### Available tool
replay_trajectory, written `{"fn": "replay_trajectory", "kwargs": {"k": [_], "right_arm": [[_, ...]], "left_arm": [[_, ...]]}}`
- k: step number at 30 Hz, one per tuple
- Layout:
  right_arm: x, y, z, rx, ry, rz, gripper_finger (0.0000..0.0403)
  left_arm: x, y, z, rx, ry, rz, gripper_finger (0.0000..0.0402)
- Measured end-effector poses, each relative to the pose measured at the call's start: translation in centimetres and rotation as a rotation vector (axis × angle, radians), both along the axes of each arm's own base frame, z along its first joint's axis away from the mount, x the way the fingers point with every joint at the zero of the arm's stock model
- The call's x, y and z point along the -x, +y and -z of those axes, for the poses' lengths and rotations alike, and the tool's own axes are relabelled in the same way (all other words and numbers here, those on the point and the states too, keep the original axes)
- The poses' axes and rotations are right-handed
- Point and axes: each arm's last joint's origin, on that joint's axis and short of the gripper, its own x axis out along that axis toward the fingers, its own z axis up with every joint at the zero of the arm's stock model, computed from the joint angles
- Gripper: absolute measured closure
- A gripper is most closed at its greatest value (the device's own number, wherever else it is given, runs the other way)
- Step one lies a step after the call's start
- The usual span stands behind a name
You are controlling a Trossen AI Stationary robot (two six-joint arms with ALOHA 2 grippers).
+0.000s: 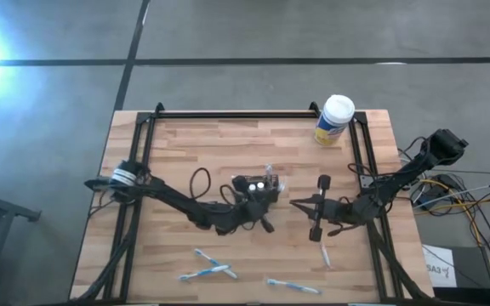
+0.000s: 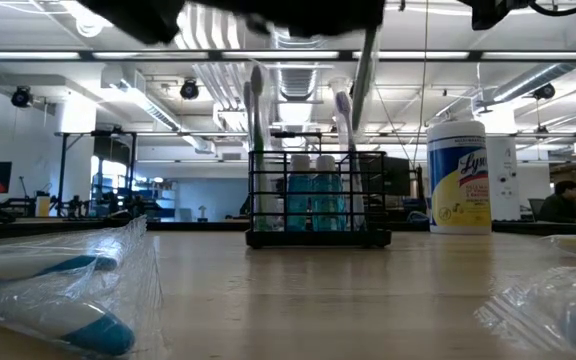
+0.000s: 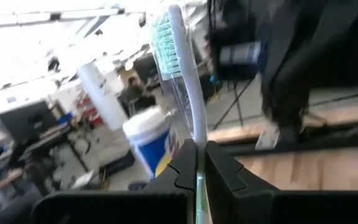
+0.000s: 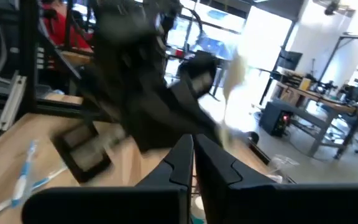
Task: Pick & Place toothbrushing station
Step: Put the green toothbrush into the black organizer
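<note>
At frame centre on the bench (image 1: 177, 153), my left fingers (image 3: 201, 163) clench a toothbrush (image 3: 179, 74) above the toothbrushing station (image 1: 257, 189); right fingers (image 4: 193, 157) clenched. Best lowered upright, straight into a free slot.

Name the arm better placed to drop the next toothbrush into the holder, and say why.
Left, most likely. The left gripper is shut on a toothbrush and sits right beside the toothbrushing station. The right gripper is farther off.
</note>
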Motion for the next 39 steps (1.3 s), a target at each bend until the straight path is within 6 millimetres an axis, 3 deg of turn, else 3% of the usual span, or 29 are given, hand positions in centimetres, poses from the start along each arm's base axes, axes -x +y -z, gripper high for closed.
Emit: {"fn": "replay_trajectory", "kwargs": {"k": [8, 12, 18, 22, 39], "right_arm": [[-0.3, 0.2, -1.5, 0.013, -0.041, 0.006, 0.0317], [-0.6, 0.5, -2.9, 0.041, -0.069, -0.016, 0.0271], [-1.1, 1.0, -5.2, 0.052, -0.133, -0.085, 0.0217], [-1.4, 0.7, -5.7, 0.039, -0.151, -0.116, 0.02], [-3.3, -2.0, -5.1, -0.142, -0.145, -0.21, 0.02]], "left_arm": [[2.5, -0.5, -5.5, 0.003, -0.037, 0.159, 0.039], [3.6, -0.4, -7.0, 0.03, -0.006, 0.268, 0.039], [3.9, -0.4, -7.2, 0.033, 0.033, 0.318, 0.039], [3.9, -0.4, -7.1, 0.031, 0.045, 0.319, 0.039], [3.8, -0.4, -6.9, 0.025, 0.056, 0.334, 0.039]]}}
